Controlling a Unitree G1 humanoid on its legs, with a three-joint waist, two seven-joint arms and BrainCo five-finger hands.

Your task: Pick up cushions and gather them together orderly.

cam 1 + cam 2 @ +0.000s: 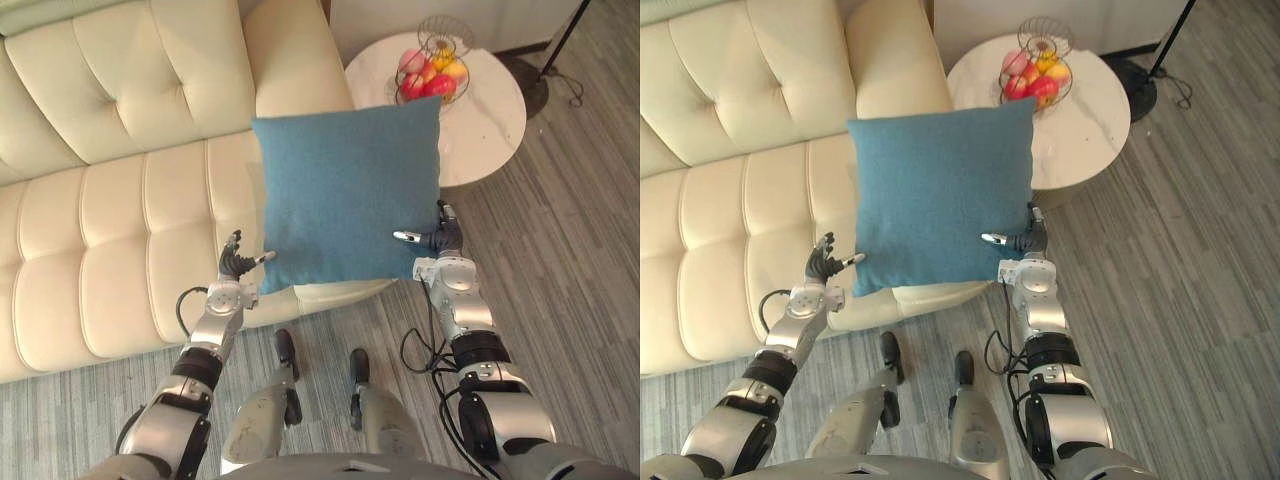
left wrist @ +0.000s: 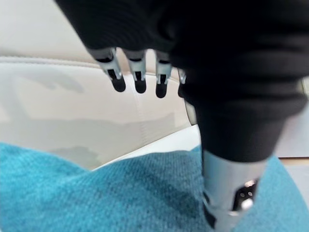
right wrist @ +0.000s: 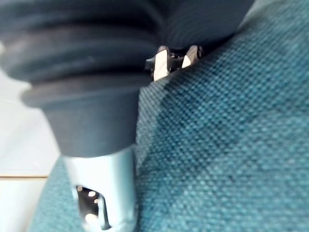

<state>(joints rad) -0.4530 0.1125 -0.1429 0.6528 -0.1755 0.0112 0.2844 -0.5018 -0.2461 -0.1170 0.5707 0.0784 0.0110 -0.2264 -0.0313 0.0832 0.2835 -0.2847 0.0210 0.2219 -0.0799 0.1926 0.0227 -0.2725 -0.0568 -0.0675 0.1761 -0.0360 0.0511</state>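
Left eye view: one blue cushion (image 1: 345,200) is in the air, upright and square-on, over the front edge of the cream sofa (image 1: 110,220). The left hand (image 1: 238,265) sits at its lower left corner, and the right hand (image 1: 440,240) is at the lower right. Behind, there's a round surface (image 1: 490,120) with a fruit basket (image 1: 435,72).

Right eye view: same picture, with the right thumb lying across the cushion's face.

Left wrist view: fingers (image 2: 140,77) straight and spread, clear of the cloth, with just the thumb (image 2: 231,193) on the fabric.

Right wrist view: fingertips and thumb pinch the cloth.

The pick-up isn't done yet. Setting it down tidily is left to do.
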